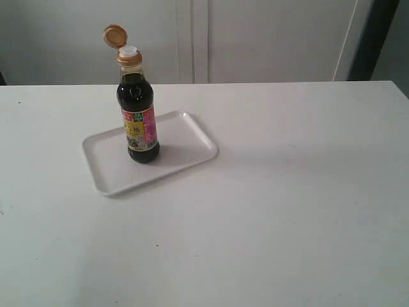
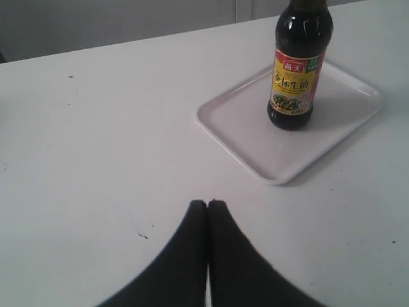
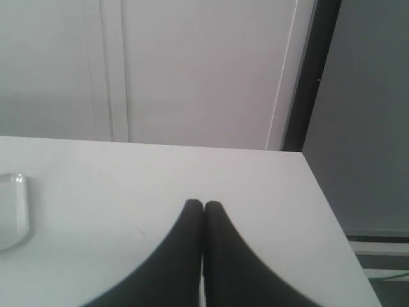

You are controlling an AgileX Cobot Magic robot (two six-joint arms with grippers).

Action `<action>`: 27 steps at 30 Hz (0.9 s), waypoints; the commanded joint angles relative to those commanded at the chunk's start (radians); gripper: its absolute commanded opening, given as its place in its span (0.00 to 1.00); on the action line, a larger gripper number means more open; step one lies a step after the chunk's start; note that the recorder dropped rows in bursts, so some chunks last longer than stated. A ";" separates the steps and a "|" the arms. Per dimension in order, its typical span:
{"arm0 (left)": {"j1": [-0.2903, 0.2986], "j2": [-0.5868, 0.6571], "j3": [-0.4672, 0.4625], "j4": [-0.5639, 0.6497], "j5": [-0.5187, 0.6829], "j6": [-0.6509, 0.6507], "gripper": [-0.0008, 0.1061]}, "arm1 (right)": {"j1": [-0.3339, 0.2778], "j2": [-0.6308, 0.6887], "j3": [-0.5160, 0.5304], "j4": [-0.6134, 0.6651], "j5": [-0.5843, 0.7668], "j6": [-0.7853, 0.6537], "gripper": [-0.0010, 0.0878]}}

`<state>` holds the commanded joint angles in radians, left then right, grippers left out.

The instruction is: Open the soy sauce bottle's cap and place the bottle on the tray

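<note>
Exterior view: soy sauce bottle stands upright on the tray, cap flipped open. Bare desk spreads wide toward its right edge. Left end effector and right end effector are both pressed together, holding nothing.

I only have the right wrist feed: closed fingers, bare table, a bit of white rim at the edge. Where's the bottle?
Observer: The soy sauce bottle stands upright on the tray, seen in the exterior view.
Operator: Cap state?
Observer: The cap is flipped open on its hinge; the white spout shows.
Operator: Left gripper near it?
Observer: No. The left gripper is shut, holding nothing, over bare table short of the tray.
Operator: Right one, from outside?
Observer: The right gripper does not appear in the exterior view; neither arm does.
</note>
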<state>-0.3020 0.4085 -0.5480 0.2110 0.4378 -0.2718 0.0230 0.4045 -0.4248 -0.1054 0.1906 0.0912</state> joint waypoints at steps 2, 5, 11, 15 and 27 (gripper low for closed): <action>0.000 -0.035 0.011 0.000 0.005 0.000 0.01 | 0.000 -0.035 0.013 0.000 -0.014 0.000 0.01; 0.000 -0.087 0.021 -0.013 0.010 0.000 0.01 | 0.000 -0.087 0.027 0.000 -0.021 0.000 0.01; 0.000 -0.186 0.027 -0.038 0.056 0.000 0.01 | 0.000 -0.164 0.062 0.000 -0.012 -0.008 0.01; 0.000 -0.242 0.027 -0.042 0.064 0.000 0.01 | 0.000 -0.174 0.081 0.000 -0.035 -0.008 0.01; 0.000 -0.324 0.112 -0.107 -0.061 -0.002 0.01 | 0.000 -0.174 0.152 0.000 -0.162 -0.008 0.01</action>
<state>-0.3020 0.0843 -0.4358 0.1045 0.3773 -0.2735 0.0230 0.2304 -0.2731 -0.1054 0.0284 0.0833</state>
